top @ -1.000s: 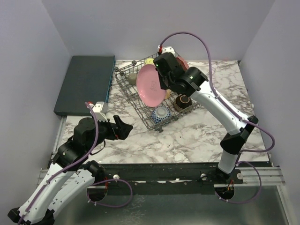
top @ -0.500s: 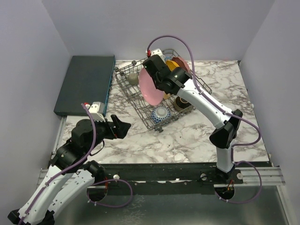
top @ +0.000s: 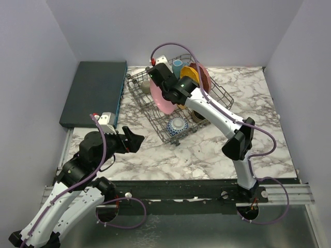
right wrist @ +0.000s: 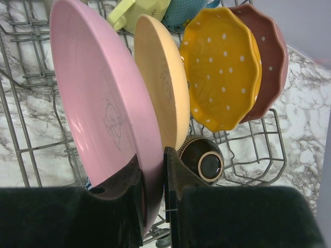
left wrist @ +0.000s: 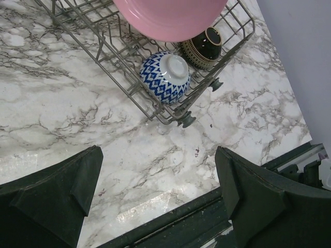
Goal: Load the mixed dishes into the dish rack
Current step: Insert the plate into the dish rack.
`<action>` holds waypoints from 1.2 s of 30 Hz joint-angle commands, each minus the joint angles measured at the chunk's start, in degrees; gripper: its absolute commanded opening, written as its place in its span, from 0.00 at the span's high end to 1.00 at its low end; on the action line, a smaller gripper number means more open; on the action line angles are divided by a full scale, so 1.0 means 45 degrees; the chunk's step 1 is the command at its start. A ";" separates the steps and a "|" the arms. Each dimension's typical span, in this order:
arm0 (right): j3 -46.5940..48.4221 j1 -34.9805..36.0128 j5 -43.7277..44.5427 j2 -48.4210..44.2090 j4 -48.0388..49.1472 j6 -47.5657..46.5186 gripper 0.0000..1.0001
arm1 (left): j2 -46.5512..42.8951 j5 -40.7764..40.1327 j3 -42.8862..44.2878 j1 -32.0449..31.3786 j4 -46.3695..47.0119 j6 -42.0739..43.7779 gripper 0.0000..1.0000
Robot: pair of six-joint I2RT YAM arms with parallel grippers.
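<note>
My right gripper [right wrist: 152, 155] is shut on the upper rim of a pink plate [right wrist: 98, 103], which stands on edge inside the dish rack [top: 226, 98]. Right beside it stand a tan plate [right wrist: 165, 93], an orange dotted plate [right wrist: 222, 72] and a dark red plate [right wrist: 271, 57]. A brown bowl [right wrist: 204, 160] lies below them, and a blue patterned bowl [left wrist: 165, 77] sits at the rack's near corner. Yellow [right wrist: 137, 10] and blue [right wrist: 181, 13] mugs stand at the rack's far end. My left gripper [top: 135, 140] hangs open over the marble, short of the rack, holding nothing.
A flat dark teal slab [top: 95, 93] lies at the back left, next to the rack. Grey walls close in the table on three sides. A dark rail [top: 181, 186] runs along the table's near edge, under my left gripper.
My right arm has swung the pink plate left and farther into the rack, turning it on edge beside the tan plate. The left arm has hardly moved.
</note>
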 commanded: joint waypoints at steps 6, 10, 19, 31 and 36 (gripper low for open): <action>0.0306 0.0092 0.1048 0.0890 0.1188 -0.1005 1.00 | 0.0031 -0.0334 -0.0098 0.0015 0.0170 0.0121 0.01; 0.0330 0.0091 0.1058 0.1173 0.1358 -0.1132 1.00 | 0.0039 -0.0344 -0.0088 0.0015 0.0162 0.0116 0.01; 0.0276 0.0091 0.1152 0.1624 0.1552 -0.1491 1.00 | 0.0073 -0.0344 -0.0098 0.0015 0.0166 0.0117 0.01; 0.0387 0.0096 0.1117 0.2063 0.1741 -0.1605 1.00 | 0.0020 -0.0344 -0.0093 0.0014 0.0158 0.0116 0.01; 0.0504 0.0091 0.1062 0.2260 0.1760 -0.1618 1.00 | 0.0044 -0.0344 -0.0098 0.0013 0.0151 0.0117 0.01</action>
